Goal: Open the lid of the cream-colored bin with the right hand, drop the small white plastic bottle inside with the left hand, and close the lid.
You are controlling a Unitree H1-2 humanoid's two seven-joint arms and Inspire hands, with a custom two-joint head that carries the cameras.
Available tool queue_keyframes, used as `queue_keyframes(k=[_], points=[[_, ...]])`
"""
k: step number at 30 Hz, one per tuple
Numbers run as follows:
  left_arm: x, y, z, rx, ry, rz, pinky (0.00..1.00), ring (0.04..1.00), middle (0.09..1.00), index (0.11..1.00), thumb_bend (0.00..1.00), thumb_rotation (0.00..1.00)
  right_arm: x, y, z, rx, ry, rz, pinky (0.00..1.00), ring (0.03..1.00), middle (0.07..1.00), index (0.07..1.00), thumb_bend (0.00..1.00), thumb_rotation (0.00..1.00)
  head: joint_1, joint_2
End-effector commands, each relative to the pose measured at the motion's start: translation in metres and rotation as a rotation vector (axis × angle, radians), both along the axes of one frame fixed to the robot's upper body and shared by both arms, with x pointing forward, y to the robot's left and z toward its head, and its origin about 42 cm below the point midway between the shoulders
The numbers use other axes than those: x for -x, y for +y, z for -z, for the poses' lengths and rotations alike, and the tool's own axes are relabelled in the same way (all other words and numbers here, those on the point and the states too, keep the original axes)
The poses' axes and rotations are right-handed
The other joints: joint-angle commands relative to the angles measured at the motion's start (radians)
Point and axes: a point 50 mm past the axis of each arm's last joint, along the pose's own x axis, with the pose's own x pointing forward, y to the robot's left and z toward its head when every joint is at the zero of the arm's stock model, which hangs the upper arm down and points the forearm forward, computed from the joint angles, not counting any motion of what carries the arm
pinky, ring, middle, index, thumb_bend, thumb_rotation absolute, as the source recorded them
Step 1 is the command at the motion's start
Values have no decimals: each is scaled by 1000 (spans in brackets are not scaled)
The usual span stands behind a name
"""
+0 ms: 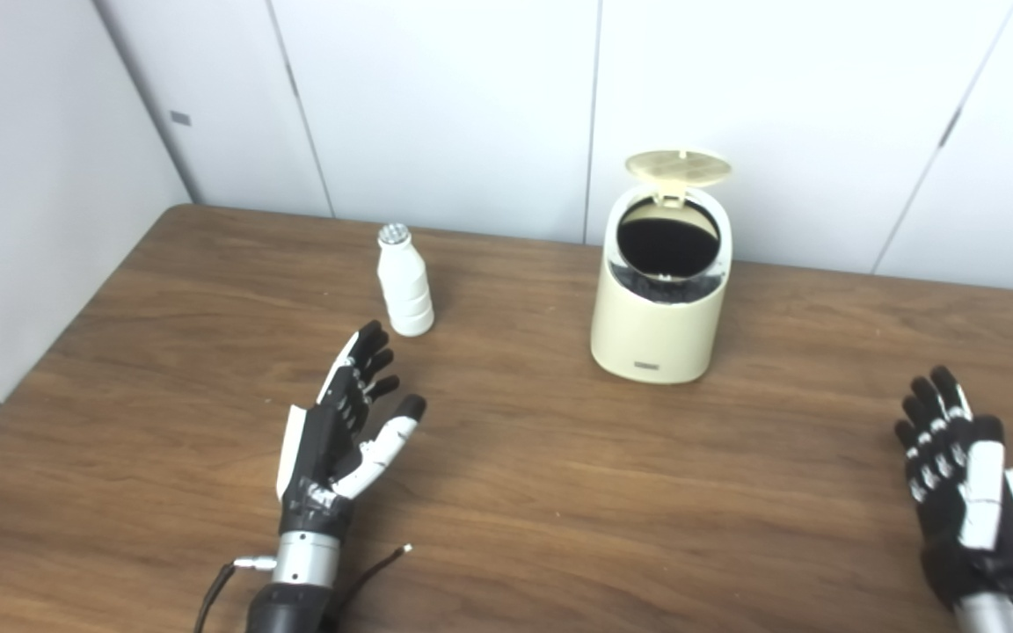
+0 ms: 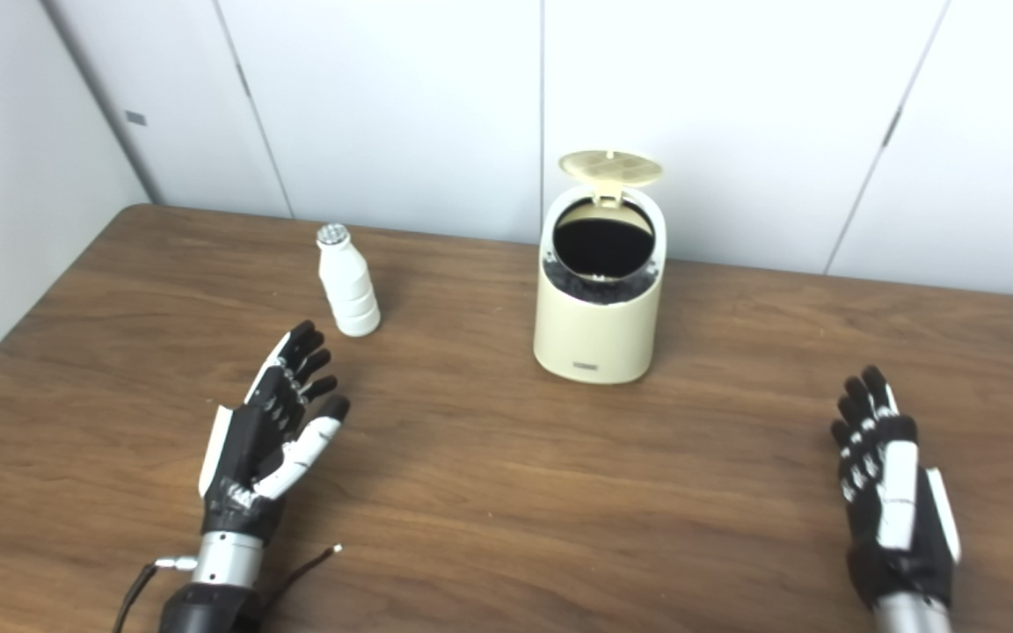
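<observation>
The cream-colored bin stands upright at the far middle of the table, its round lid flipped up and the dark inside showing. A small white plastic bottle with a silvery cap stands upright to the bin's left. My left hand hovers open just in front of the bottle, fingers stretched toward it, not touching. My right hand hovers open at the near right, well away from the bin and holding nothing.
The brown wooden table runs to a white panelled wall behind the bin. Its left edge angles along a grey wall. A thin cable trails from the left wrist.
</observation>
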Motion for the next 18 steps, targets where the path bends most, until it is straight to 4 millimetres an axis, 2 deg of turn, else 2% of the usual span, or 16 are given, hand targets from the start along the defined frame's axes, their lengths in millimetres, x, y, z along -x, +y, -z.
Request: queue_keyframes(k=[1,3,6,8,10,12,15,18], points=[[-3,-5,-16,-19,-39,-27,821,894,910,922,743,329,-5,1,-18,0,-58,-7,1000,973,969,973,553,996,3,-1],[-7,1,-29,-88,-45,-64,802,874,897,913,768,293,-5,3,-20,1,-55,-11,1000,981,975,979,551,1000,6,-4],[-16,11,-43,-147,-64,-99,878,863,885,917,831,314,-4,5,-23,-3,-54,-16,1000,988,980,982,544,1000,11,-7],[-24,19,-50,-162,-94,-104,797,847,880,910,876,246,-4,6,-25,-11,-54,-18,1000,992,984,988,519,998,11,-7],[-34,30,-59,-267,-98,-143,768,833,877,908,898,227,-3,7,-26,-7,-52,-18,1000,991,984,989,511,999,11,-9],[-41,36,-64,-349,-95,-176,762,820,863,908,926,267,-3,7,-27,-2,-49,-19,1000,989,986,992,517,1000,11,-9],[-52,47,-71,-429,-88,-186,683,823,877,912,946,243,-3,8,-27,-11,-51,-25,1000,997,991,993,526,1000,6,-9],[-63,59,-80,-587,-65,-238,627,784,871,895,963,268,-3,8,-28,-10,-53,-26,1000,1000,993,993,515,1000,6,-9]])
